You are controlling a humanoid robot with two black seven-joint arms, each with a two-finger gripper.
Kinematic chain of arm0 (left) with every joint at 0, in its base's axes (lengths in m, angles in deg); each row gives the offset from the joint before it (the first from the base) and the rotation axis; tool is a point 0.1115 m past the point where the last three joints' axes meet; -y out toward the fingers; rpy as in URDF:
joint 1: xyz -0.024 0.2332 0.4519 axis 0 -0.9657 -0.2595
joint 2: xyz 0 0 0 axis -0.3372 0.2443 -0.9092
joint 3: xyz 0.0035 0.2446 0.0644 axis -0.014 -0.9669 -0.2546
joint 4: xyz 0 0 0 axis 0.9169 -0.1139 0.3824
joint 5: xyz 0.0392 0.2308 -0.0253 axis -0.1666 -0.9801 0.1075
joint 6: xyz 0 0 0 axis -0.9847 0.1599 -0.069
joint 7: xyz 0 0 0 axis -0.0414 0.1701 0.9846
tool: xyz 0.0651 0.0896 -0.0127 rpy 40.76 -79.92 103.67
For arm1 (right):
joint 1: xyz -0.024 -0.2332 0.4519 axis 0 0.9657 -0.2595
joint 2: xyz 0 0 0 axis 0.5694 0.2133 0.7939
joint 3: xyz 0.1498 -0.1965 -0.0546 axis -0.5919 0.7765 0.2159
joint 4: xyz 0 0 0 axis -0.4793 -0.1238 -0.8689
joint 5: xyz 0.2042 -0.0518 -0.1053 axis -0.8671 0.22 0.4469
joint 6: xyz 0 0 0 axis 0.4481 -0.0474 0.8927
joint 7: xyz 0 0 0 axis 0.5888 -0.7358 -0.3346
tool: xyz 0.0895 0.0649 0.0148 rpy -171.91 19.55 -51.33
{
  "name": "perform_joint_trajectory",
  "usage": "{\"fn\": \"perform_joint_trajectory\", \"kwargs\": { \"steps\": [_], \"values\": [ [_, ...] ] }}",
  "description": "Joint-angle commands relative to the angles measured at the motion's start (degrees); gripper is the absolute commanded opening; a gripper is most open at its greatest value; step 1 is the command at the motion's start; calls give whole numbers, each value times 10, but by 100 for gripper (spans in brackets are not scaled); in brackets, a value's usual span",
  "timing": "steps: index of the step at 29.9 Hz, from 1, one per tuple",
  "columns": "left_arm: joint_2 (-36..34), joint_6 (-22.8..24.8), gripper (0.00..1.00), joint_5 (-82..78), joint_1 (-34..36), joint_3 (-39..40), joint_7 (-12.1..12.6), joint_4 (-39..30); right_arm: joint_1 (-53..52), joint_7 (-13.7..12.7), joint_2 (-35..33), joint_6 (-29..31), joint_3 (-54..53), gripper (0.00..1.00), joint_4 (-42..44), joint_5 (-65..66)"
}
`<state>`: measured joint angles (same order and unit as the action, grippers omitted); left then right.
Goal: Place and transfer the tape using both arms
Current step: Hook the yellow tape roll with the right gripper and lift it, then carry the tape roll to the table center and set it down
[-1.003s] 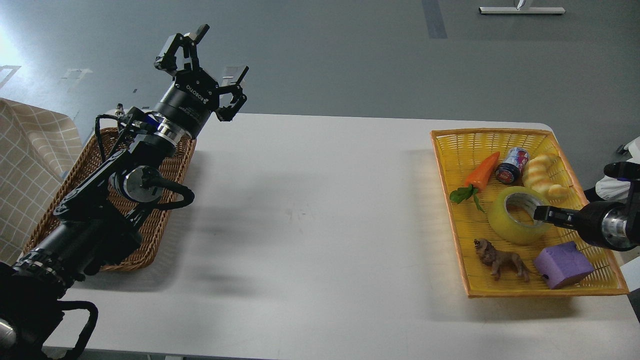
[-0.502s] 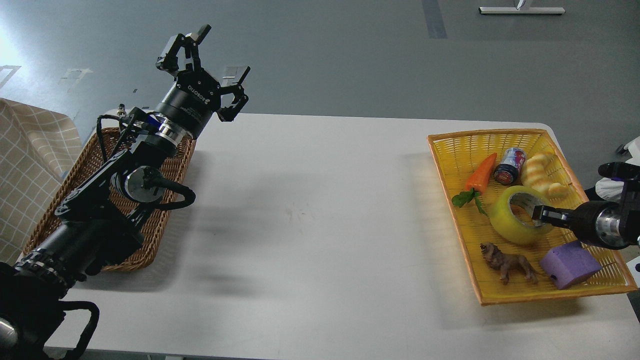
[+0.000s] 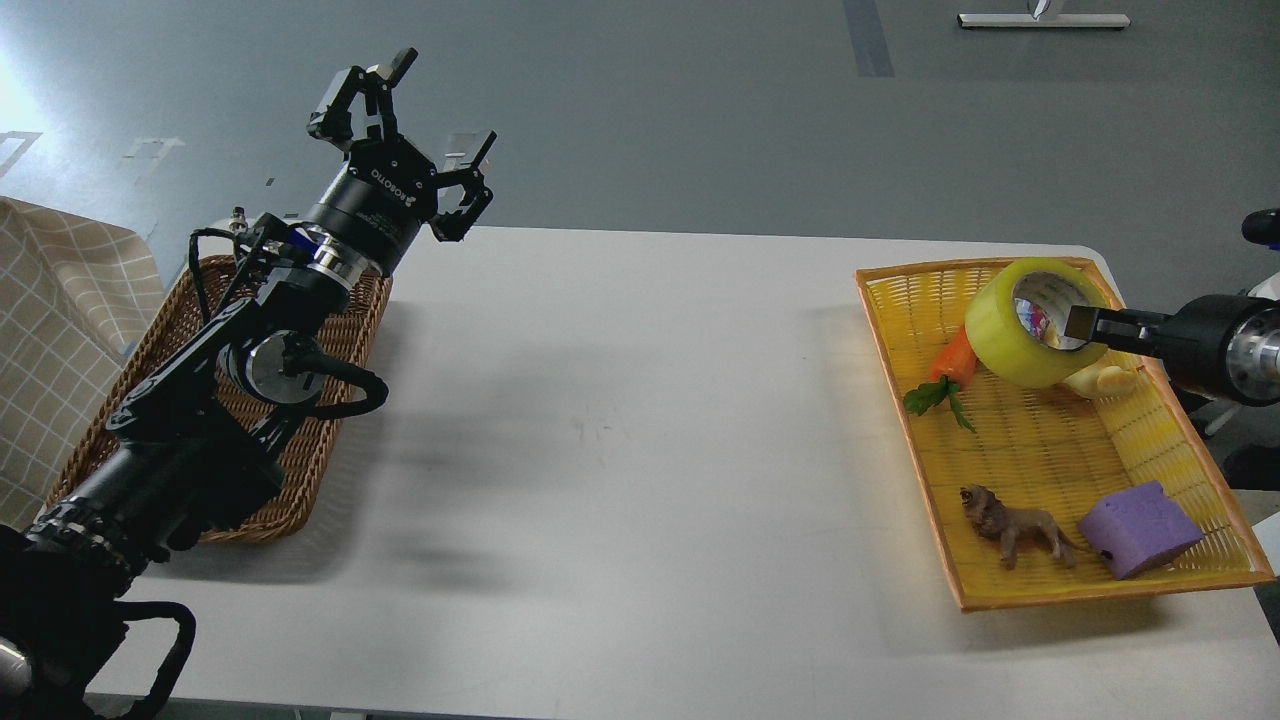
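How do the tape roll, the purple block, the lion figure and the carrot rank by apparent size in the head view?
1. Tape roll, held up nearer the camera, so unsure.
2. Purple block and lion figure look close in size.
3. Carrot, partly hidden behind the tape.

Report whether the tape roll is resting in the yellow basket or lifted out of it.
Lifted. The tape roll hangs tilted on the right gripper, above the yellow basket.

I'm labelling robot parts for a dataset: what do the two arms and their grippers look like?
The left arm is black and jointed, with silver joint caps, a silver-and-blue wrist ring and looping black cables. Its left gripper is black with several fingers, marked ROBOTIQ in white. The right arm shows a black cylinder with a silver ring; the right gripper is black.
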<state>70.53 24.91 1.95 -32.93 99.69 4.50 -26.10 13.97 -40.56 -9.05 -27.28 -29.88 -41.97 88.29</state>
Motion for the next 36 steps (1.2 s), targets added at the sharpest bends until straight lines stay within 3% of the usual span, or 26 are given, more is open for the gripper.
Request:
{"fn": "perform_joint_trajectory", "kwargs": {
  "steps": [1, 4, 12, 26, 36],
  "values": [
    [1, 0, 98, 0, 1, 0, 0, 0, -22, 0, 3, 0, -2, 0, -14, -3],
    [2, 0, 98, 0, 2, 0, 0, 0, -46, -1, 19, 0, -2, 0, -12, -2],
    [3, 0, 98, 0, 8, 1, 0, 0, -90, -6, 151, 0, 25, 0, 15, 4],
    [3, 0, 98, 0, 10, 0, 0, 0, -148, -7, 347, 0, 150, 0, 153, 24],
    [5, 0, 98, 0, 9, 1, 0, -1, -187, -8, 445, 0, 219, 0, 218, 41]
  ]
}}
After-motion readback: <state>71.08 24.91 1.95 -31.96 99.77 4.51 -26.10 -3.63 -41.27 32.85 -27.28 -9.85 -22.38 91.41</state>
